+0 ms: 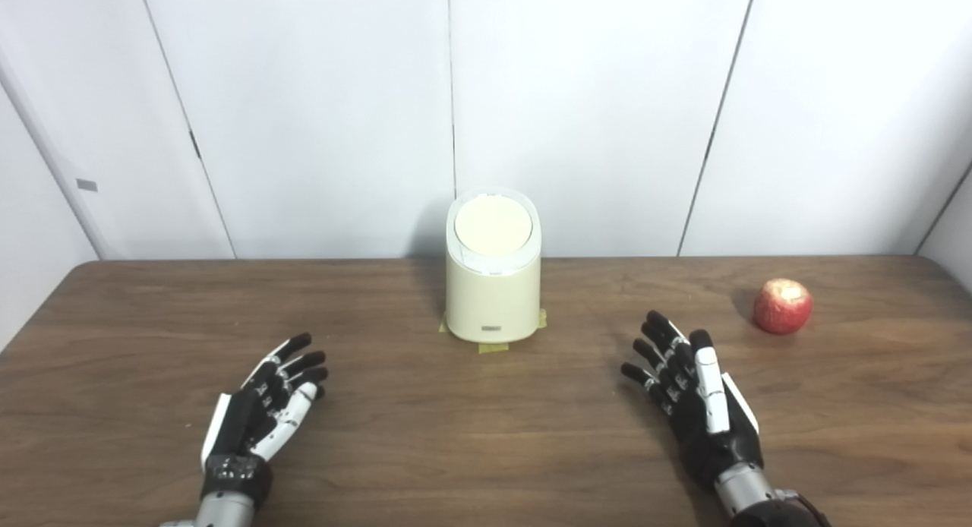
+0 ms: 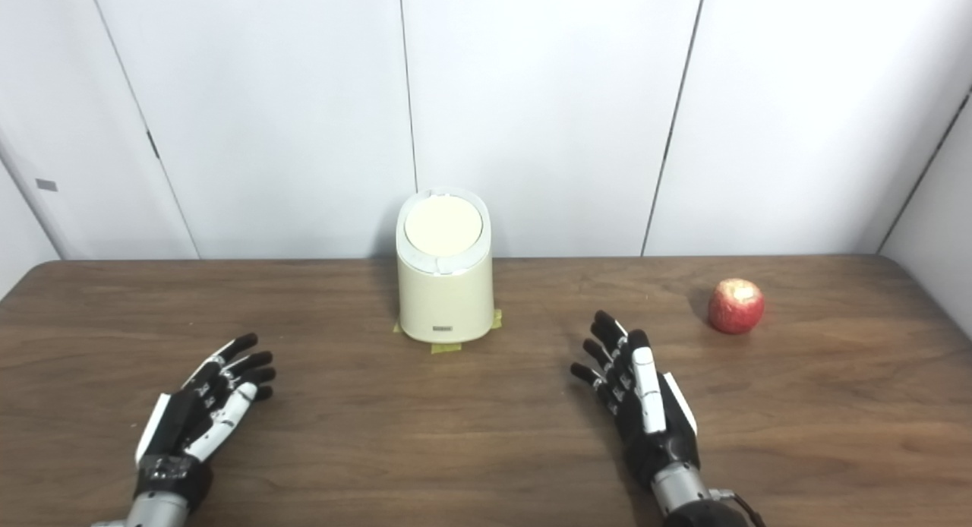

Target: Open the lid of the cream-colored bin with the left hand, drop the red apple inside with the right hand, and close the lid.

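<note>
Both robot hands, left robot hand (image 1: 262,405) and right robot hand (image 1: 695,394), hover released above the counter (image 1: 486,451); red apple (image 1: 783,306) judged firm, smooth, best grasped around its sides.

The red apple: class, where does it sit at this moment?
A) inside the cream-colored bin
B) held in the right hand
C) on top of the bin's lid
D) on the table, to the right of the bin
D: the red apple rests on the wooden table, right of the closed cream-colored bin, beyond the empty right hand.
</note>
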Motion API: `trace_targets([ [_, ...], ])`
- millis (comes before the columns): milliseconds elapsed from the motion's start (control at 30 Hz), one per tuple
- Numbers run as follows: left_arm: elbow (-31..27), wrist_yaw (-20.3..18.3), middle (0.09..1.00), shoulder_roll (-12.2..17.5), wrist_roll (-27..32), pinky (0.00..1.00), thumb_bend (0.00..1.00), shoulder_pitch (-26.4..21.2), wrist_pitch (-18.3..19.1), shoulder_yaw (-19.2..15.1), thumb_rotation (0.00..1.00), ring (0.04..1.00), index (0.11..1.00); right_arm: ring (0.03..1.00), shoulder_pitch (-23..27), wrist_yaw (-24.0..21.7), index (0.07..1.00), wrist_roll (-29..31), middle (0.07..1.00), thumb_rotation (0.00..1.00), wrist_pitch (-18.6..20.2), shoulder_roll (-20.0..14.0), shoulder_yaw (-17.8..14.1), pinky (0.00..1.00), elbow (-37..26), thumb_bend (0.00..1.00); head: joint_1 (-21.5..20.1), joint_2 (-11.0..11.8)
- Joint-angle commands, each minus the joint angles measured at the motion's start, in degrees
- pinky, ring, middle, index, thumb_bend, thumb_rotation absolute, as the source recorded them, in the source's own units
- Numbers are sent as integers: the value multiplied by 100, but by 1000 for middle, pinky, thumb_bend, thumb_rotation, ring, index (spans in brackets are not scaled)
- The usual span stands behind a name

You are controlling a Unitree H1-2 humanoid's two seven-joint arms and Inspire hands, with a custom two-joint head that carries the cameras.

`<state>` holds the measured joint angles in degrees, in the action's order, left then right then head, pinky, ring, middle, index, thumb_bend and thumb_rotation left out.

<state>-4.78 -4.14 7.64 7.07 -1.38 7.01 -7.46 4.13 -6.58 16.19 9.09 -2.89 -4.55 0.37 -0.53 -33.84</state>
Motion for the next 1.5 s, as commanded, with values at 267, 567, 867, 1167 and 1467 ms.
trace_targets([
  [267, -942, -88, 827, 297, -80, 735, 689, -1133, 779, 152, 274, 796, 882, 933, -93, 34, 910, -80, 947, 939, 84, 30, 22, 830, 527, 535, 24, 143],
  [567, -933, -136, 808, 523, -645, 695, 714, -2330, 1155, 521, 239, 765, 868, 933, -123, 42, 909, -82, 948, 929, 8, 85, 34, 826, 551, 540, -10, 189],
  [867, -556, -237, 811, 624, -890, 725, 782, -3426, 1500, 742, 214, 767, 859, 928, -110, 151, 898, -172, 938, 903, -17, 199, 47, 827, 579, 557, -82, 221],
  [1167, 300, -568, 837, 902, -1359, 738, 864, -4405, 1460, 1271, 150, 813, 868, 928, -115, 110, 905, -213, 941, 918, -55, 222, 92, 824, 625, 565, -127, 254],
  [1467, 1146, -655, 864, 1109, -2454, 775, 899, -4988, 1059, 2089, 143, 837, 897, 916, -112, 113, 898, -360, 931, 920, -157, 259, 174, 813, 686, 597, -164, 272],
])
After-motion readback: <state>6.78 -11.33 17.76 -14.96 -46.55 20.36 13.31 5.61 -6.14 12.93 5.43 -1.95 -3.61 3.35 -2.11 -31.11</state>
